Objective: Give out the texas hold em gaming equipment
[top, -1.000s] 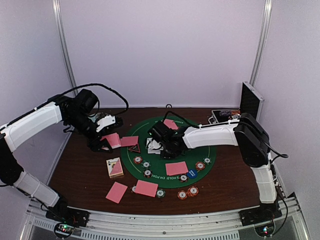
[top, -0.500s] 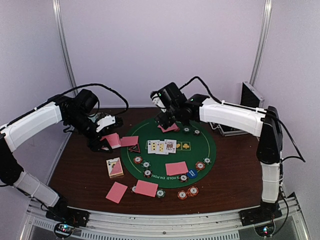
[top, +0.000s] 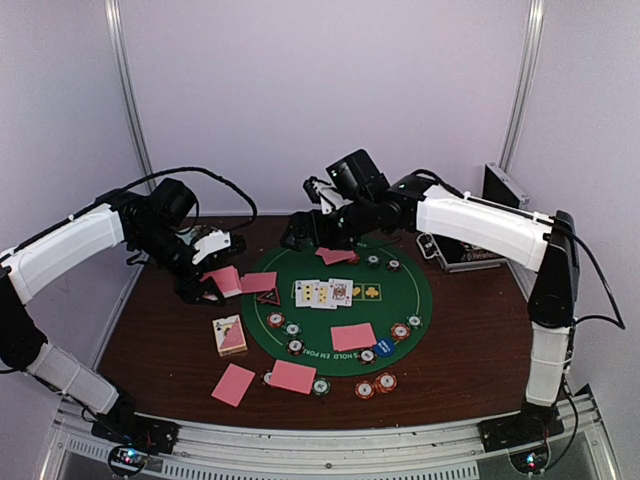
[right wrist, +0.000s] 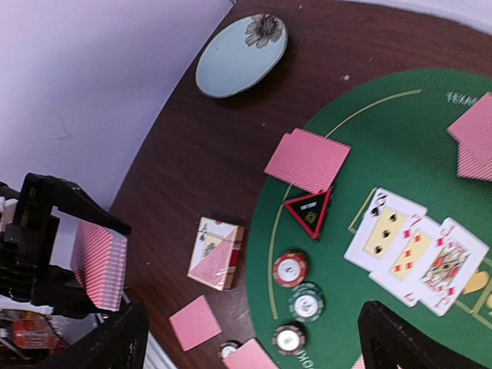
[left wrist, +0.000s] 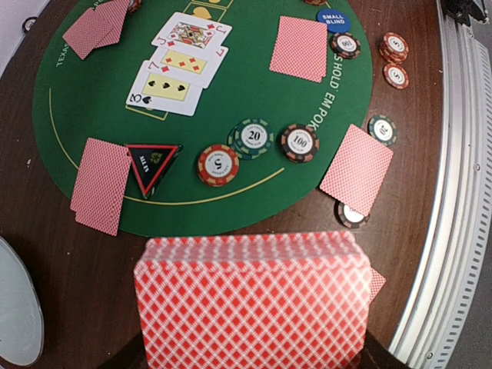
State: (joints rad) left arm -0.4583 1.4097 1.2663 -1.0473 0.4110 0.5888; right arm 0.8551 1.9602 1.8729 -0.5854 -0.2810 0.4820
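**A:** Where's the deck [left wrist: 254, 300] right now?

**B:** Pinched face-down in the left jaws, hanging over the desk [top: 150, 340] just off the left edge of the mat [top: 405, 300]. My guess is it's parked there as the dealing stack so the other arm can lift cards off it.

**A:** And the right jaws?

**B:** Spread wide with nothing in them, up over the mat's far-left edge. The three flop cards [left wrist: 177, 65] lie face-up mid-mat, overlapping. Face-down hands sit around the rim, one just beside the triangle [left wrist: 154, 165].

**A:** Anything in the way?

**B:** Kinda. Chips [left wrist: 251, 138] line up right next to the triangle, and the blue disc [left wrist: 334, 18] sits just beside another hand, so the gaps for new cards look tight. A card box [top: 230, 335] lies on the desk near the deck. The plate [right wrist: 241, 55] is off in the far-left corner and the case [top: 500, 200] is far right, both well apart.
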